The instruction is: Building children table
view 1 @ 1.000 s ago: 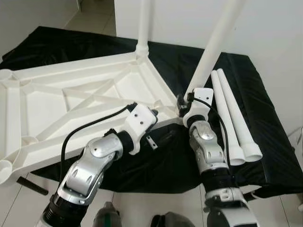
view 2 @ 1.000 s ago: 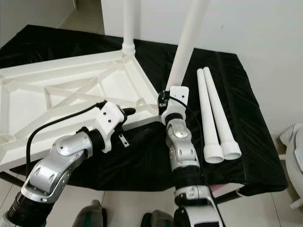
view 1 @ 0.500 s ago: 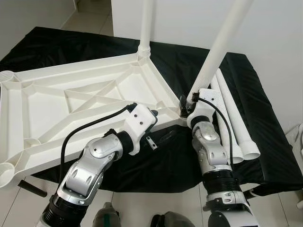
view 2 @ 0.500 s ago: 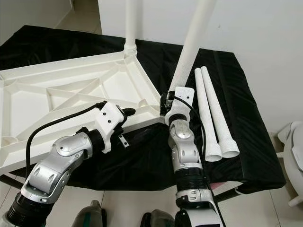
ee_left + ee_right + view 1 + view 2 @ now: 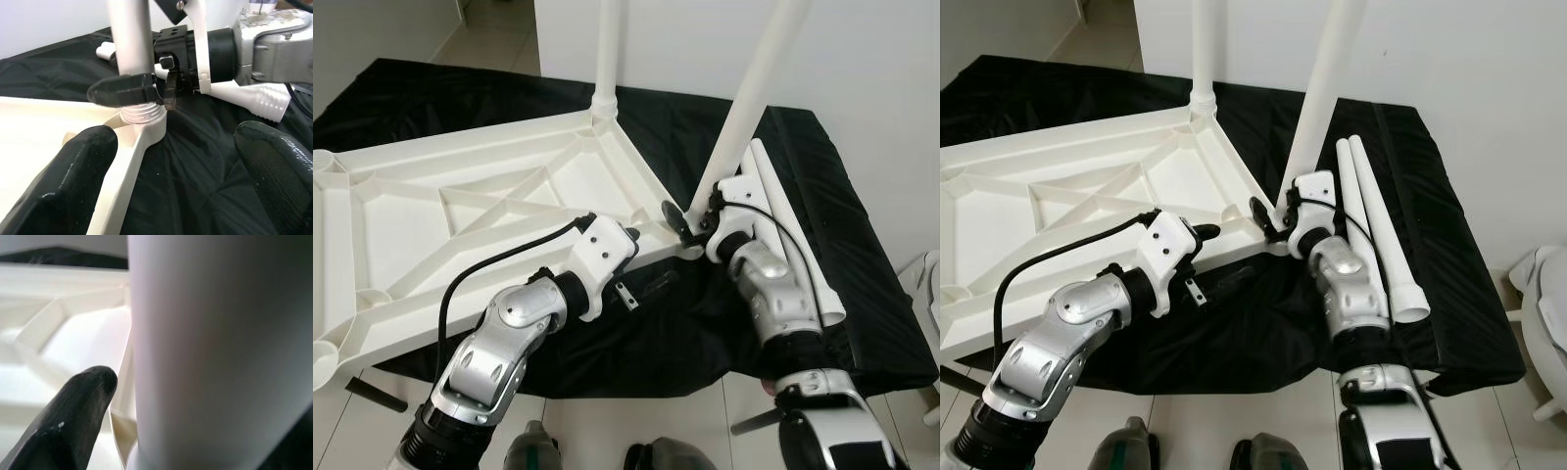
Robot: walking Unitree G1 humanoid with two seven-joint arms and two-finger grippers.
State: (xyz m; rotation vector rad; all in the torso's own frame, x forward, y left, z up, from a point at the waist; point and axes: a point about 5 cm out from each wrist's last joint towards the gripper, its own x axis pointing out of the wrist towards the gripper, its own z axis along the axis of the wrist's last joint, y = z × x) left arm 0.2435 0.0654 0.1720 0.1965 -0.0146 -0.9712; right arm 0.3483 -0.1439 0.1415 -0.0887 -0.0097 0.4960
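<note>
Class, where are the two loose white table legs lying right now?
In the left eye view, the two loose legs lie side by side on the black cloth, right of the right gripper.

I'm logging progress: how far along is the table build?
One leg already stands in the upturned tabletop. The right gripper grips a second leg at its corner socket. Two loose legs lie on the black cloth, unfitted.

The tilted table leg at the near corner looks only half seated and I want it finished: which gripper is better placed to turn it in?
Right. The right gripper is clamped on the leg just above its socket. The left gripper is open, beside the tabletop edge.
</note>
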